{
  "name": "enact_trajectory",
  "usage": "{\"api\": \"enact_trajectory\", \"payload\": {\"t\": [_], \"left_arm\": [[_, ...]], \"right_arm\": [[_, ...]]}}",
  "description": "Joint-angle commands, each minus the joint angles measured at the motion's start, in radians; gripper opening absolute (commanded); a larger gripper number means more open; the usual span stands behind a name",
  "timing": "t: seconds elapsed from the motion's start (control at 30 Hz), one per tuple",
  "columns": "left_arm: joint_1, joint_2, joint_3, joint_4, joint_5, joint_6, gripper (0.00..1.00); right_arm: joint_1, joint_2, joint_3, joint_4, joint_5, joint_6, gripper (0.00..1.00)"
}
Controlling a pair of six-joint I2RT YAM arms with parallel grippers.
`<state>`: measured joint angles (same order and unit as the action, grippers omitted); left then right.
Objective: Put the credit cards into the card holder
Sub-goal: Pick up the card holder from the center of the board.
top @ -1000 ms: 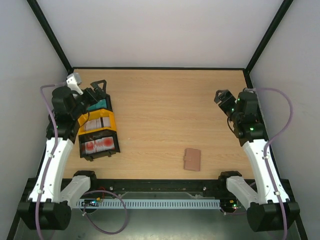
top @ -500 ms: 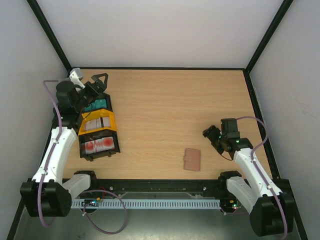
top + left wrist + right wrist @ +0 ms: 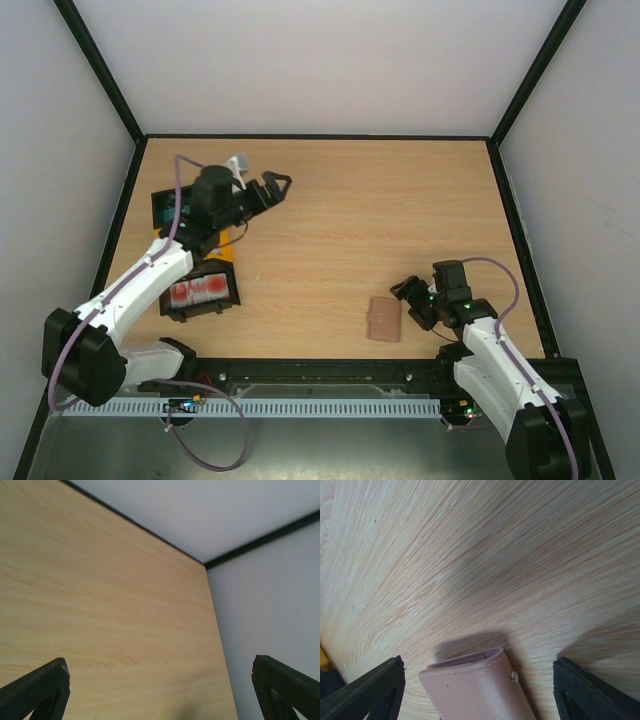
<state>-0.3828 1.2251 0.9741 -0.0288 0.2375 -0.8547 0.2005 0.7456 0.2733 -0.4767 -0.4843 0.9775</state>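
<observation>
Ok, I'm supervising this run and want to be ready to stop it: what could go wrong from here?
The card holder lies flat and folded shut by the open jaws of the right gripper; it may skid on the table instead of lifting. While shut, it cannot take the credit cards.

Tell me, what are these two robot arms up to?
They are meant to put cards into the small brown leather-look folding wallet, which lies folded on the wooden table. The right claw hangs open just beside the wallet, gripping nothing. The left claw is open and empty over bare table, away from the black plastic tray that holds the red-and-white cards. Neither claw holds a card.
</observation>
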Motion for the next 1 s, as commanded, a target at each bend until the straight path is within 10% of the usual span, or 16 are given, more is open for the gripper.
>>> {"api": "enact_trajectory", "payload": {"t": [0.0,0.4,0.77,0.97], "left_arm": [[-0.151,0.018,-0.013,-0.022,-0.094,-0.042,1.00],[-0.748,0.268,-0.167,0.127,-0.159,-0.255,0.93],[-0.798,0.487,-0.169,0.362,-0.003,-0.323,0.54],[-0.797,0.586,-0.123,0.354,0.023,-0.351,0.51]], "right_arm": [[0.010,0.042,-0.023,-0.030,-0.053,-0.069,0.77],[0.023,0.038,0.002,-0.101,-0.069,-0.137,0.69],[0.024,0.094,0.011,-0.076,-0.114,-0.172,0.65],[0.025,0.095,0.017,-0.086,-0.176,-0.206,0.64]]}}
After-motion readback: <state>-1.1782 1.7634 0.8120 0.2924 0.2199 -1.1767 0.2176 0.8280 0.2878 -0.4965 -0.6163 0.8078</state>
